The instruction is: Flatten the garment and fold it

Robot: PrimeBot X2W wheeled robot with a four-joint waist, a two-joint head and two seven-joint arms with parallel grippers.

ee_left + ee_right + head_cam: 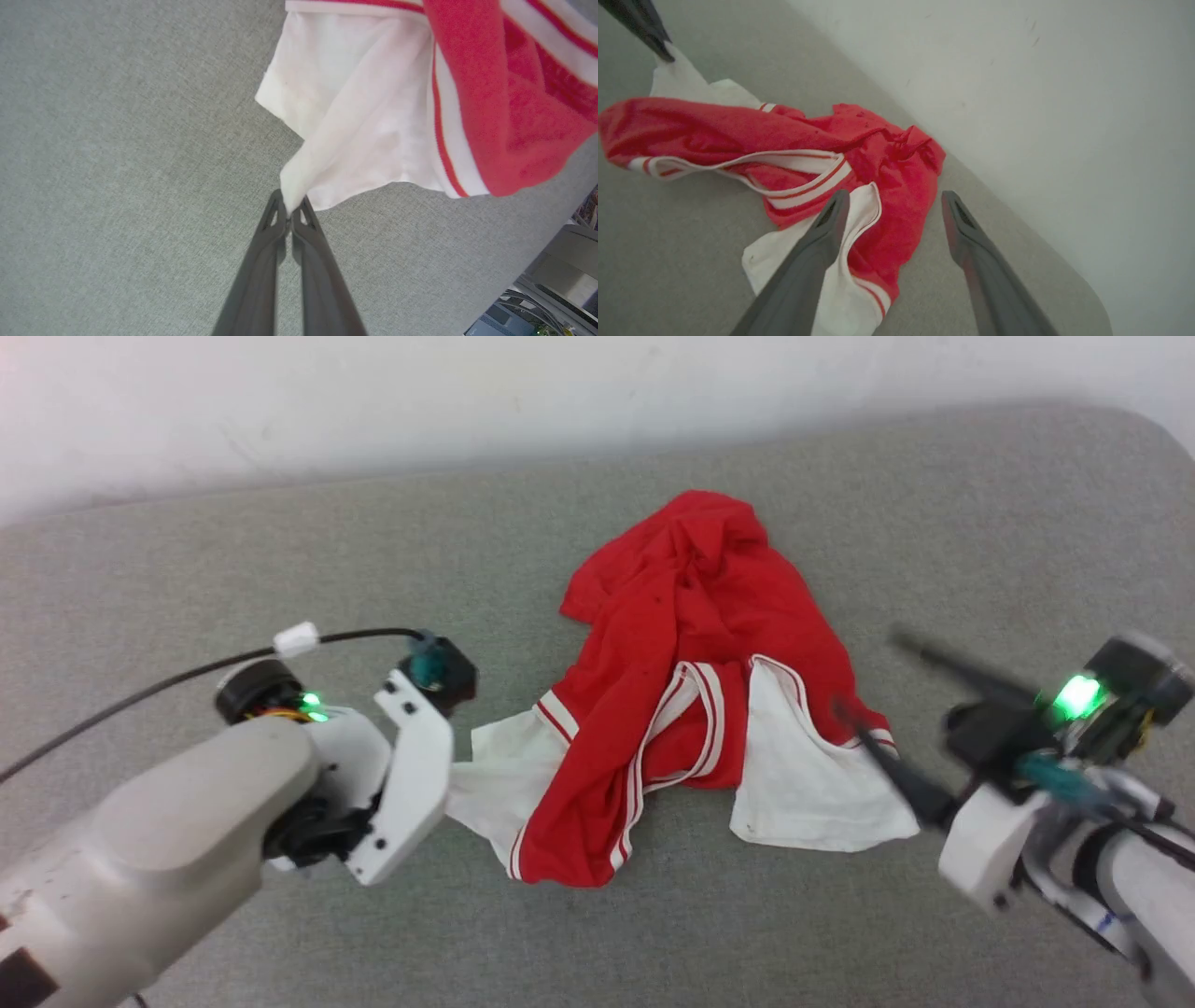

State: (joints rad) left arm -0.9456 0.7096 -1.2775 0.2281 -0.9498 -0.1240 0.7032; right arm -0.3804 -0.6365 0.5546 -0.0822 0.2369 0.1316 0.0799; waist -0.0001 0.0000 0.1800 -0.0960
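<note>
Your left gripper (pixel 289 212) clamping white sleeve corner (pixel 299 186) of crumpled red-and-white jersey T-shirt (pixel 691 616), fingers pressing together on cloth. T-shirt lying bunched on grey fabric tabletop (pixel 280 569), ahead of those fingertips. Your right gripper (pixel 894 198) hovering spread wide, gripping nothing; other white sleeve (pixel 780 261) sitting beneath its left finger, pale wall (pixel 1017 93) beyond.

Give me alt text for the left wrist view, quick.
The left pincer is shut on the corner of a white sleeve of the crumpled red jersey T-shirt. The shirt lies on a grey fabric surface.
</note>
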